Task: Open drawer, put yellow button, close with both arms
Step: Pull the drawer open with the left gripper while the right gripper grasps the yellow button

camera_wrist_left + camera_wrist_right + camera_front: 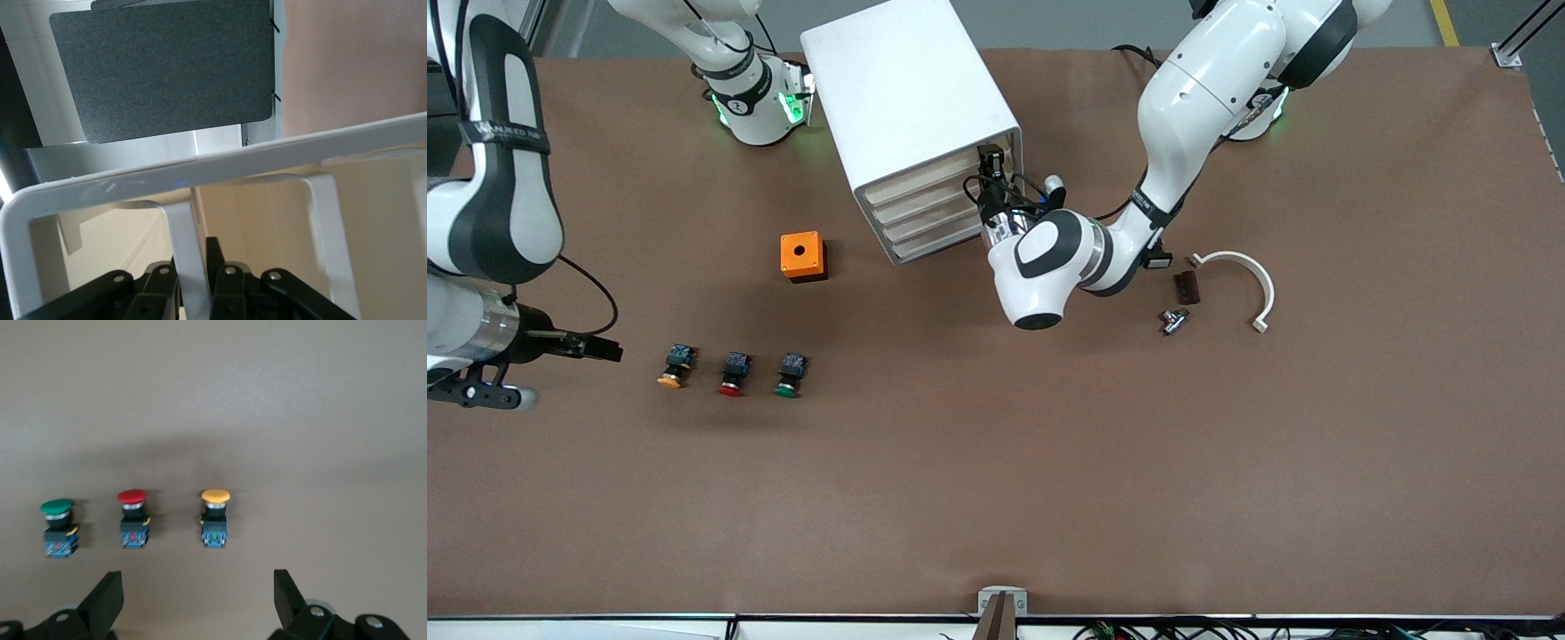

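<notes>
The white cabinet (911, 84) stands at the back with four cream-fronted drawers (925, 209), all pushed in. My left gripper (989, 182) is at the cabinet front, at the end toward the left arm. In the left wrist view it (193, 252) is shut on a white handle bar (181, 227) of a drawer. The yellow button (675, 365) lies on the table toward the right arm's end. My right gripper (607, 348) is beside it, high and open. In the right wrist view the yellow button (215, 520) is ahead of the open, empty gripper (198, 587).
A red button (732, 373) and a green button (790, 374) lie in a row with the yellow one. An orange box (803, 256) with a hole stands beside the cabinet. A white curved piece (1256, 268), a dark block (1185, 287) and a small metal part (1174, 320) lie toward the left arm's end.
</notes>
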Action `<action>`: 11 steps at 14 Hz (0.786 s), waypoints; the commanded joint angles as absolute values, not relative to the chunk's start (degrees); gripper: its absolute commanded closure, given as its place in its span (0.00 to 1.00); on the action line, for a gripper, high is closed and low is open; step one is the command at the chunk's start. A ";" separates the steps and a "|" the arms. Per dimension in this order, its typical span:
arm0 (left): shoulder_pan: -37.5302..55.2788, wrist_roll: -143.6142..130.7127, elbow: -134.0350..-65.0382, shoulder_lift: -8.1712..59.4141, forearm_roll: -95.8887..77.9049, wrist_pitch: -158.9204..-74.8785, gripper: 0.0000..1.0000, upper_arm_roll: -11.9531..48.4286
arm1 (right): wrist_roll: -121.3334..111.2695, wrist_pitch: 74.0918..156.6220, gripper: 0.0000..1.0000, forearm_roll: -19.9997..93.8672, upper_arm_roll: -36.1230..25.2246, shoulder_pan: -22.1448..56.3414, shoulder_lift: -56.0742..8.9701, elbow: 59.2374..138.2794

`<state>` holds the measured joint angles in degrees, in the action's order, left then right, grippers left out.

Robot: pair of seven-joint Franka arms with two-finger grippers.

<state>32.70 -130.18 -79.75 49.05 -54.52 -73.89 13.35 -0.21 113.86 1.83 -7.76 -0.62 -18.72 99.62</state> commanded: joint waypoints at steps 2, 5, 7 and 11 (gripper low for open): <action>31.38 -130.78 -79.63 48.87 -54.76 -73.39 0.90 12.83 | -0.70 130.12 0.00 2.72 -7.12 -1.14 -16.08 114.05; 29.63 -130.60 -79.72 48.87 -54.58 -73.39 0.90 12.74 | -1.05 140.51 0.00 2.64 -7.03 -0.88 -17.66 119.43; 28.13 -130.69 -79.72 48.87 -54.58 -73.48 0.90 12.74 | -1.93 143.51 0.00 2.64 -7.03 -1.05 -19.94 120.32; 24.36 -130.61 -79.37 48.87 -54.58 -74.26 0.89 12.57 | -2.11 153.53 0.00 2.64 -7.03 -0.97 -24.60 123.84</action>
<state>26.39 -130.81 -79.56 49.05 -54.53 -73.76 13.19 -0.85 150.09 1.98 -7.38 -0.61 -22.69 122.66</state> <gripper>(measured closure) 0.890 0.000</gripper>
